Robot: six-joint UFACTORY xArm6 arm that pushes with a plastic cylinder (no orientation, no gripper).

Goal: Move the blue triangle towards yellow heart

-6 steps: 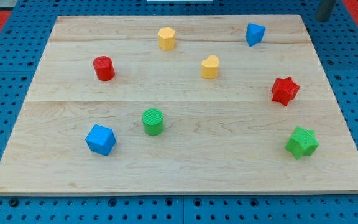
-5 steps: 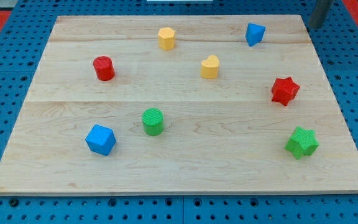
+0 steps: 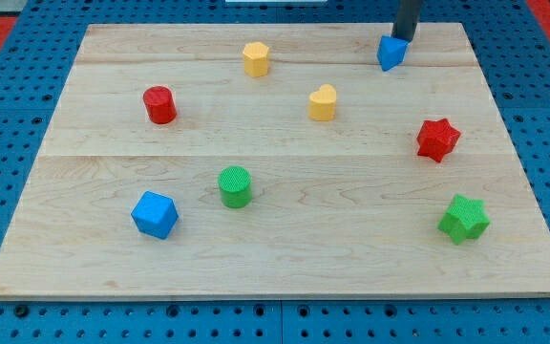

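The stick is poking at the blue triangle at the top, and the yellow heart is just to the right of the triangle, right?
Not quite. My tip is at the blue triangle, but the camera view shows the yellow heart to the triangle's left and lower down, not to its right.

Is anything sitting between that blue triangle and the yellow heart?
No. In the camera view, only bare wood separates the blue triangle and the yellow heart.

- Dark rod (image 3: 407, 17) enters from the view's top, right of centre, standing almost upright.
- Only the lower stretch shows; upper part cut off by the frame edge.
- My tip (image 3: 402, 39) sits low, at table height.
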